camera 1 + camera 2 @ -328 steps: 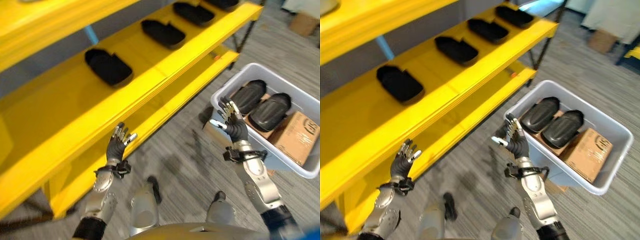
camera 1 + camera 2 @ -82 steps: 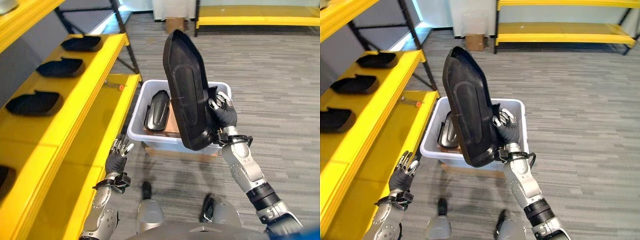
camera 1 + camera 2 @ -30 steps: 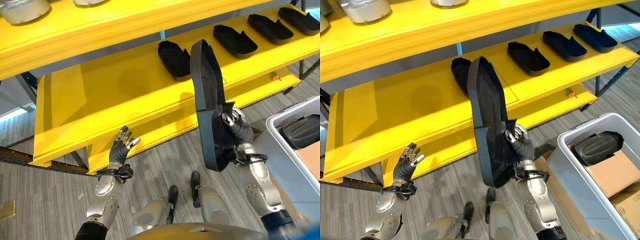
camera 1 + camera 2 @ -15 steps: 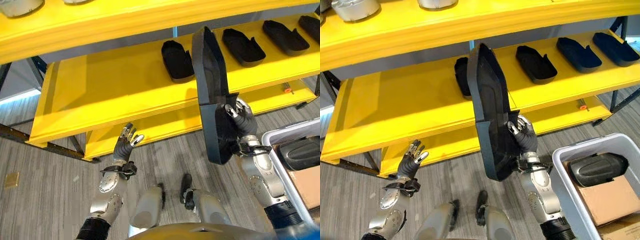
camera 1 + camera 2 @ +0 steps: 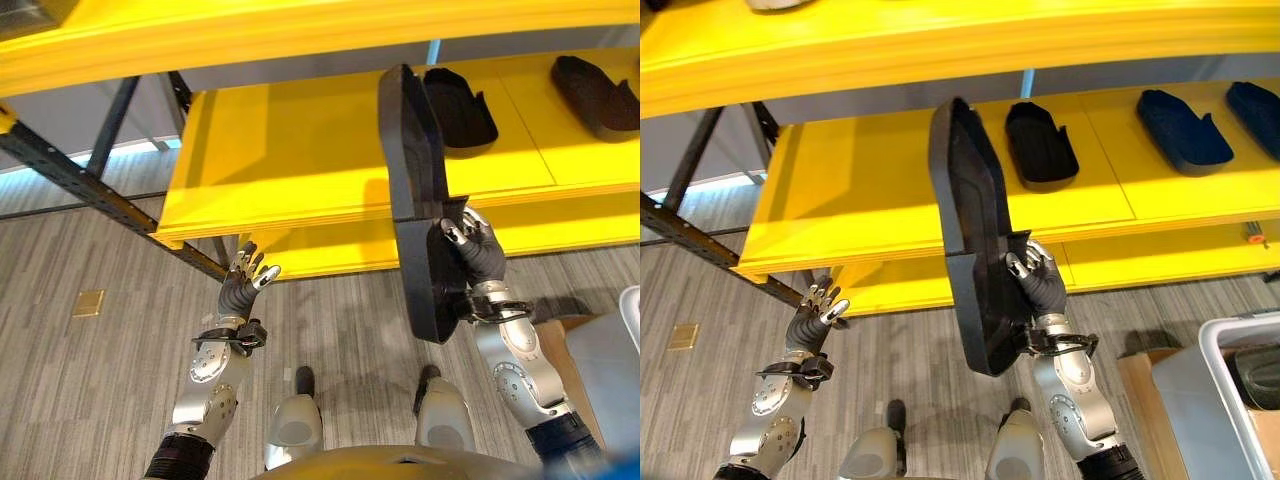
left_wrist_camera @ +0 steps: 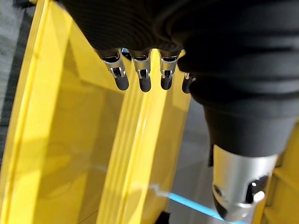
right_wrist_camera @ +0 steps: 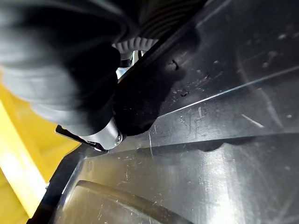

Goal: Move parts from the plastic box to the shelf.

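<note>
My right hand is shut on the lower end of a long black plastic part, holding it upright on edge in front of the yellow shelf's middle level. The right wrist view has the part's scratched inner face close against the hand. Other black parts lie flat on that level to the right of the held one. My left hand hangs open low at the left, its fingers straight before the shelf's edge.
The grey plastic box sits at the lower right on the floor, a cardboard carton beside it. A dark steel brace of the shelf frame slants at the left. A lower yellow level runs under the middle one.
The whole picture has shifted, so the camera moved; the box now sits at the right edge. The held part now stands left of the shelved parts. My left hand stays open.
</note>
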Motion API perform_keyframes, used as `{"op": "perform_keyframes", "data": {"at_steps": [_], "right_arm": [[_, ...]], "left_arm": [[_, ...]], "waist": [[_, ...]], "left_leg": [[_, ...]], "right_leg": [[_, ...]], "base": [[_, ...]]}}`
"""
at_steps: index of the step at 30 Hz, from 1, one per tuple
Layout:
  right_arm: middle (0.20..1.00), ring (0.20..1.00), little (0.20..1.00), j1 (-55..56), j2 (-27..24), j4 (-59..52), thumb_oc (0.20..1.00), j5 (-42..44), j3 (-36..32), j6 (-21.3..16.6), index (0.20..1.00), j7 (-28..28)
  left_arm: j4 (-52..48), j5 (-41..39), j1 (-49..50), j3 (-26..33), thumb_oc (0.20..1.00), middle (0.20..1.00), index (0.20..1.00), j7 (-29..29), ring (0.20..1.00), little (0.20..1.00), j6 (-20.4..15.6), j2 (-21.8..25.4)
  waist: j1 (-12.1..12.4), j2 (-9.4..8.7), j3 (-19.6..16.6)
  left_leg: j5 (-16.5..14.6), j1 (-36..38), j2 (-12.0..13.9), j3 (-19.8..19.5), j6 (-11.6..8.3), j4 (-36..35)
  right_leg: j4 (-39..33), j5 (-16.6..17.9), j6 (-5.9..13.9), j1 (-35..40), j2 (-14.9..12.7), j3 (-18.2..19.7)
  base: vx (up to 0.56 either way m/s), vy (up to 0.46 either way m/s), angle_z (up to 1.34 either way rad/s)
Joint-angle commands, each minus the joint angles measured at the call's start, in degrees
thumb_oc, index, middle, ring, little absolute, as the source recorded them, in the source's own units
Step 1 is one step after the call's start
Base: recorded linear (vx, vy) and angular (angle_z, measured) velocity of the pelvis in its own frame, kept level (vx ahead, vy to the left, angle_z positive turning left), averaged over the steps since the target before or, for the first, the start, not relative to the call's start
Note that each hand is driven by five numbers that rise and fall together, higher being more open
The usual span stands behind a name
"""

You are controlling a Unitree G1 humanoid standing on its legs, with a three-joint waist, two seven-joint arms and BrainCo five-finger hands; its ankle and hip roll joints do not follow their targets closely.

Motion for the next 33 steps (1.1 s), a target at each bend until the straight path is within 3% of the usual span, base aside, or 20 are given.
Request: {"op": "perform_keyframes", "data": {"at_steps": [1, 5, 6, 7, 12, 17, 22, 23, 25, 29, 33], "right_arm": [[0.200, 0.200, 0.200, -8.42, 2.41, -0.37, 0.200, 0.36, -0.10, -1.94, 0.200, 1.38], [0.200, 0.200, 0.200, -12.77, 2.43, 3.79, 0.200, 0.69, 1.72, -0.67, 0.200, 0.99], [0.200, 0.200, 0.200, -18.53, 1.81, 8.87, 0.200, -0.61, 2.74, 0.56, 0.200, -0.07], [0.200, 0.200, 0.200, -19.83, 1.88, 10.07, 0.200, -0.71, 2.56, 0.53, 0.200, -0.89], [0.200, 0.200, 0.200, -28.45, 0.95, 16.72, 0.200, -1.82, 3.13, 1.29, 0.200, -2.96], [0.200, 0.200, 0.200, -43.23, -2.81, 31.09, 0.200, -1.23, 1.24, 1.40, 0.200, -7.28], [0.200, 0.200, 0.200, -60.63, -7.34, 53.48, 0.200, -3.45, 0.74, 3.29, 0.200, -11.12], [0.200, 0.200, 0.200, -60.81, -7.37, 53.65, 0.200, -3.40, 0.80, 3.22, 0.200, -11.05], [0.200, 0.200, 0.200, -68.50, -10.84, 66.67, 0.200, -3.37, 1.30, 3.92, 0.200, -11.59], [0.200, 0.200, 0.200, -72.21, -13.59, 72.21, 0.200, -2.96, 1.79, 3.97, 0.200, -11.95], [0.200, 0.200, 0.200, -77.74, -20.91, 78.28, 0.200, -1.12, 3.21, 3.92, 0.200, -12.43]], "left_arm": [[-6.13, -0.04, 0.55, 1.31, 1.000, 1.000, 1.000, -0.87, 1.000, 1.000, -2.32, 4.19], [-6.01, -0.16, 0.16, 1.02, 1.000, 1.000, 1.000, -0.97, 1.000, 1.000, -2.07, 4.98], [-6.26, -0.62, 0.06, 0.98, 1.000, 1.000, 1.000, -1.23, 1.000, 1.000, -2.09, 6.20], [-6.46, -0.83, 0.04, 1.03, 1.000, 1.000, 1.000, -1.17, 1.000, 1.000, -2.02, 6.47], [-6.74, -1.88, 0.43, 0.44, 1.000, 1.000, 1.000, -1.22, 1.000, 1.000, -1.96, 7.52], [-7.90, -3.74, 0.47, -0.65, 1.000, 1.000, 1.000, -1.58, 1.000, 1.000, -2.26, 9.69], [-9.16, -4.79, -1.57, -2.70, 1.000, 1.000, 1.000, -1.46, 1.000, 1.000, -3.08, 11.61], [-9.15, -4.78, -1.64, -2.68, 1.000, 1.000, 1.000, -1.45, 1.000, 1.000, -3.07, 11.57], [-10.20, -5.18, -2.27, -3.70, 1.000, 1.000, 1.000, -1.16, 1.000, 1.000, -3.68, 11.61], [-10.56, -5.41, -2.58, -4.30, 1.000, 1.000, 1.000, -0.86, 1.000, 1.000, -4.18, 11.61], [-11.48, -5.83, -3.41, -6.40, 1.000, 1.000, 1.000, -1.04, 1.000, 1.000, -4.53, 11.81]], "waist": [[0.15, -3.07, -1.22], [2.28, -3.90, -0.90], [4.51, -4.34, -0.49], [5.00, -4.47, -0.34], [7.60, -4.66, 0.35], [10.51, -4.17, 1.76], [12.91, -1.57, 5.34], [12.86, -1.52, 5.41], [13.76, 0.32, 7.35], [14.22, 1.09, 8.17], [14.98, 2.94, 9.39]], "left_leg": [[-0.71, -7.21, 3.91, -3.49, -0.62, 5.51], [-1.01, -8.61, 2.73, -4.32, -0.39, 6.20], [-0.96, -10.09, 1.85, -5.51, -0.25, 6.60], [-0.93, -10.47, 1.65, -5.95, -0.21, 6.68], [-0.52, -12.03, 0.72, -7.37, -0.04, 6.56], [0.58, -13.84, -0.37, -9.43, -0.18, 5.63], [2.20, -16.56, -1.20, -11.58, -0.38, 4.68], [2.21, -16.58, -1.20, -11.62, -0.39, 4.69], [3.30, -17.76, -1.30, -12.10, -0.46, 3.66], [3.70, -18.93, -1.17, -12.22, -0.52, 3.63], [3.90, -22.01, -1.44, -12.93, -0.69, 4.77]], "right_leg": [[-11.58, 4.01, 2.96, 9.80, -2.06, -3.91], [-12.88, 4.59, 3.01, 11.00, -2.68, -5.68], [-13.35, 5.14, 3.12, 11.45, -3.06, -7.26], [-13.48, 5.20, 3.15, 11.63, -3.06, -7.65], [-13.67, 5.52, 3.32, 12.12, -3.31, -9.89], [-13.62, 5.69, 3.16, 12.22, -3.26, -12.31], [-12.34, 4.87, 2.69, 10.40, -2.97, -14.38], [-12.32, 4.86, 2.68, 10.40, -2.96, -14.41], [-11.99, 4.81, 2.58, 8.82, -2.91, -15.03], [-11.87, 4.70, 2.54, 7.73, -2.80, -15.16], [-10.31, 3.42, 2.41, 5.43, -2.96, -15.50]], "base": [[0.02, 0.050, 0.08], [0.01, 0.025, 0.19], [0.00, 0.005, 0.30], [0.00, 0.003, 0.39], [0.00, -0.005, 0.25], [-0.02, -0.020, 0.29], [-0.04, -0.014, 0.29], [-0.03, 0.003, 0.26], [-0.02, 0.005, 0.23], [0.00, -0.007, 0.01], [0.01, -0.025, 0.03]]}}
